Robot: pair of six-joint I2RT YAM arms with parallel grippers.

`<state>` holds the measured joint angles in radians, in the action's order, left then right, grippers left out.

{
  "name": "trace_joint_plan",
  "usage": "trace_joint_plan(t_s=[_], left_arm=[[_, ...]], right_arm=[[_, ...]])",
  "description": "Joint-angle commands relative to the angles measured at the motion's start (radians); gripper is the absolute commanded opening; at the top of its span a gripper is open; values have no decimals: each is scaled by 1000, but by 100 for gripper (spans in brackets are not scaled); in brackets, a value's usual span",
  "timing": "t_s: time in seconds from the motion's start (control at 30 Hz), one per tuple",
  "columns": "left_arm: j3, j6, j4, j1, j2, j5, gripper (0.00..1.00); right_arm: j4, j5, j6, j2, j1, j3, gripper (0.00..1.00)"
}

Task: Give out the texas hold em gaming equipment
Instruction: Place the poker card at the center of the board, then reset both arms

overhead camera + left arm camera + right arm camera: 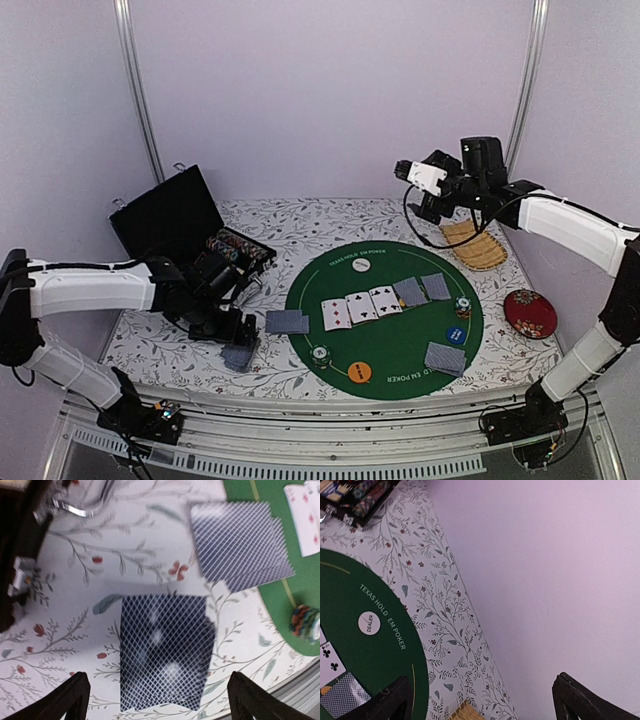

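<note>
Blue lattice-backed cards [162,650], green felt mat [390,347] (white lettering), floral white tablecloth [300,225], red patterned cushion [530,313]

The top camera looks down on my whole table [300,215] from behind. My left wrist camera is close over cards [165,650]. My right one is high up. All see the green mat [400,350].

The open black case [170,215] blocks the surface's [300,215] 10 o'clock corner, its raised lid the tallest barrier. A red cushion [530,312] at 3 o'clock and a woven mat [475,245] at 1 o'clock fill the right strip. Bare felt shows on the green mat [395,340] toward 6 o'clock. The left tool [160,702], fingers wide, straddles a card pile [165,650], cloth free either side.
</note>
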<state>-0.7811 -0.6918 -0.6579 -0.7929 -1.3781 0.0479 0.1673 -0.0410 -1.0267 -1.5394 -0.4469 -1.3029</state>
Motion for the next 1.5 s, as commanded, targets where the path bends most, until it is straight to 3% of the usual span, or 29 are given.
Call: trace_joint_plan(t_s=[0.0,0.07,0.23,0.4,0.53,0.67,0.87,0.93,1.1,1.17,1.2,1.27,1.37,1.43,1.47], left_arm=[[-93,98,20,75,114,160,98],[-114,161,90,138,170,240,98],[-62,316,403,338,352,377,98],[222,377,854,541,517,613,98],[438,345,1095,684,557,624,98],[576,363,1336,725,427,561,98],[539,435,1476,730,146,475,98],[564,501,1632,730,95,444,98],[582,620,1833,738,30,379,98],[619,642,2000,750,-47,339,98],[631,661,2092,759,-94,310,98],[619,661,2030,758,-98,242,98],[623,701,2160,763,-191,201,98],[612,675,2057,767,-149,193,98],[612,684,2092,769,-160,201,98]], right_arm=[[-158,-162,291,110,98,15,99],[-236,-193,463,175,158,69,99],[-380,-152,713,311,318,280,99],[-666,-80,942,447,500,620,99],[-824,57,964,433,508,823,99],[-1054,78,984,337,508,974,99],[-1237,-52,1020,230,510,1034,99],[-1285,-65,1013,205,510,1059,99],[-1674,-167,980,36,509,1192,99],[-1784,-187,970,-10,510,1216,99],[-1762,-189,968,2,510,1217,99],[-1741,-218,963,-3,509,1202,99],[-1608,-229,952,7,510,1140,99],[-1524,-218,956,2,510,1093,99],[-1472,-215,957,2,510,1064,99]])
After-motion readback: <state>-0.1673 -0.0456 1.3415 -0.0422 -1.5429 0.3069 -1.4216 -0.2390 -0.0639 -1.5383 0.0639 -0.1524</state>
